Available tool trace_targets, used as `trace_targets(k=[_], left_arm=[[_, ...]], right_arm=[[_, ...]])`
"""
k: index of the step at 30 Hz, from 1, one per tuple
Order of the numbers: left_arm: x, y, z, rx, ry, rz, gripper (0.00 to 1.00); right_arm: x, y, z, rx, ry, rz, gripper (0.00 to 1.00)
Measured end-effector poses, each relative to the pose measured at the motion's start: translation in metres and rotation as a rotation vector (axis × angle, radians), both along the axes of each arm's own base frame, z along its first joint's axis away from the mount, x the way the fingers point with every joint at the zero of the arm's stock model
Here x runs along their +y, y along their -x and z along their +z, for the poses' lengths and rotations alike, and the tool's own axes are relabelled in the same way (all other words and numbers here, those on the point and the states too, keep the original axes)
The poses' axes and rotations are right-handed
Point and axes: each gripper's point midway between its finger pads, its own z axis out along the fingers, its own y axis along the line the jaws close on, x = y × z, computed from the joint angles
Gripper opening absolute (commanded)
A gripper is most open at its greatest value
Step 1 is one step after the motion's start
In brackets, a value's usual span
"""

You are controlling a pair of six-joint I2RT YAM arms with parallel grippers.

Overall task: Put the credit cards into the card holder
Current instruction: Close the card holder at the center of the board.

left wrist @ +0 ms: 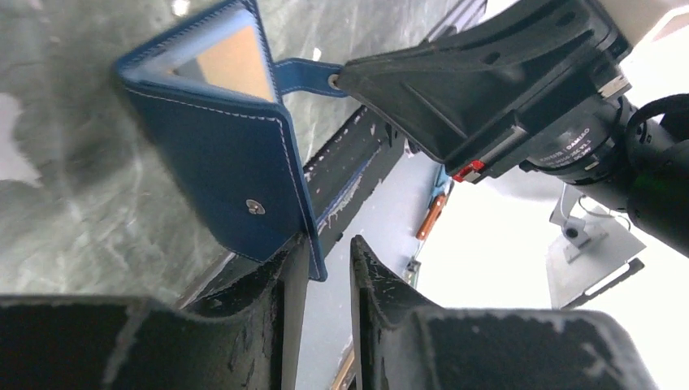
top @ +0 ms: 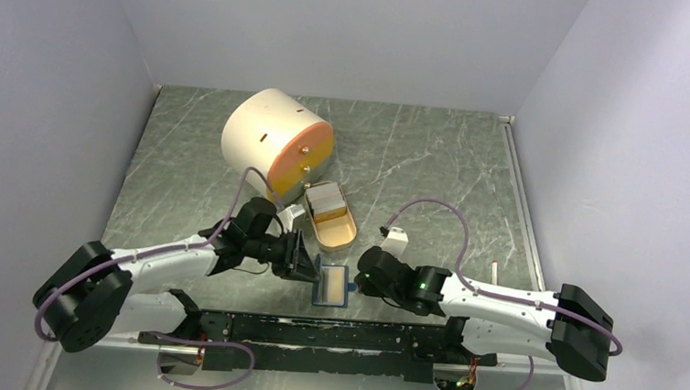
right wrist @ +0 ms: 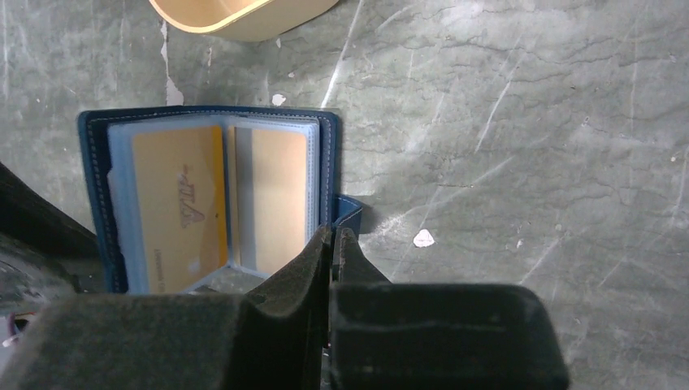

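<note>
**A:** Where is the card holder (top: 332,286)?

**B:** It lies open on the table (top: 436,155), near the front edge and between the two claws. In the right wrist view the clear sleeves (right wrist: 272,199) face up, with tan inserts inside.

**A:** Claws?

**B:** The right gripper (right wrist: 333,237) has its jaws closed. It looks pinched on the closing tab (left wrist: 302,75) at the holder's right edge. The left gripper (left wrist: 327,245) shows a narrow gap with the blue cover's edge standing in it. The edge rests against one finger and is clear of the other, so it is not clamped.

**A:** Credit cards?

**B:** A pale stack (top: 325,198) sits in the tan dish (top: 339,234), just behind the holder. Neither claw touches it. The cream drum (top: 272,135) farther back plays no part.

**A:** Handling notes?

**B:** These are judgements only.
- **Holder:** It is light, with semi-stiff covers and a floppy spine. It will likely skate on the smooth stone unless pinned.
- **Tab:** It is a thin strap, so pulling on it would twist the holder rather than steady it. The cover edge is the better hold. Avoid the soft sleeves.
- **Cards:** They are thin, stiff and slick, and lying flat they are hard to peel apart. Take one by a short edge, using the dish wall as a stop.
- **Sleeves:** The mouths look snug, so a card should go in edge-first and square.
</note>
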Motion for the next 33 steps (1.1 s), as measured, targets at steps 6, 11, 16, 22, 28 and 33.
trace_targets(k=[6,11,16,22,28,33], left_arm=[[-0.017,0.011,-0.006,0.03,0.033,-0.068,0.23],[-0.021,0.01,-0.015,0.049,0.028,-0.074,0.19],[-0.023,0.004,-0.02,0.039,-0.003,-0.07,0.22],[-0.025,-0.006,-0.023,0.0,-0.033,-0.063,0.22],[-0.028,-0.013,-0.035,-0.002,-0.083,-0.062,0.22],[-0.025,-0.019,-0.044,-0.016,-0.139,-0.052,0.22]], right_arm=[[0.002,0.0,-0.001,-0.002,-0.011,0.003,0.0],[-0.001,0.001,0.001,-0.011,-0.028,0.001,0.0],[0.002,0.0,0.009,-0.03,-0.063,0.011,0.0],[0.004,0.0,0.007,-0.031,-0.055,0.029,0.0],[0.006,0.001,0.005,-0.026,-0.05,0.04,0.0],[0.01,-0.001,0.01,-0.032,-0.056,0.047,0.0]])
